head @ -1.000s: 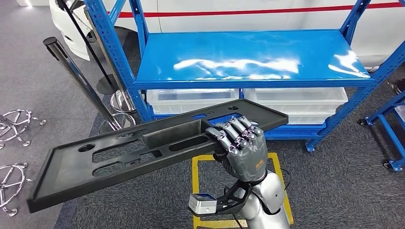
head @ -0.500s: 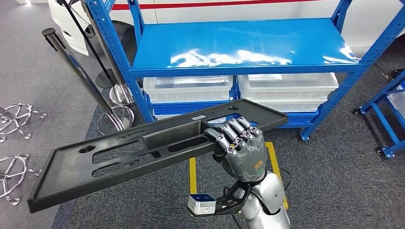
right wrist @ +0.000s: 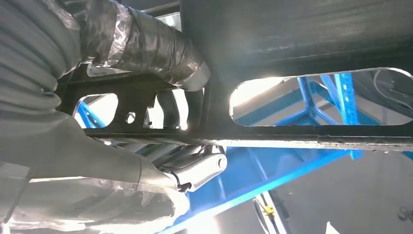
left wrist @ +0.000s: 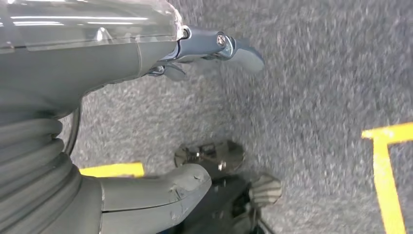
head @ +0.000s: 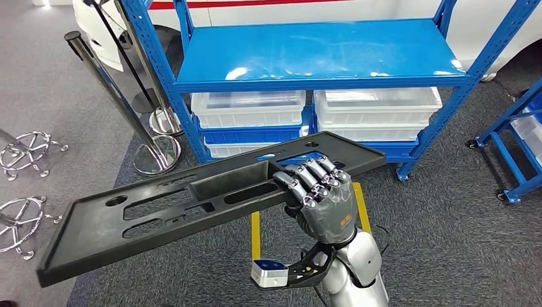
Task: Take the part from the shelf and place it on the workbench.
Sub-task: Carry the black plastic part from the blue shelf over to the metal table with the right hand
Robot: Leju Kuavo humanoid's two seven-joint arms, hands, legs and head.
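Part gripped by right hand before shelf.

Blue shelf ahead, stanchions left

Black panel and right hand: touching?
Touching. In the head view the right hand has its fingers curled over the rim of the black panel, holding it clear of the blue shelf. The right wrist view shows the thumb against the panel's underside.
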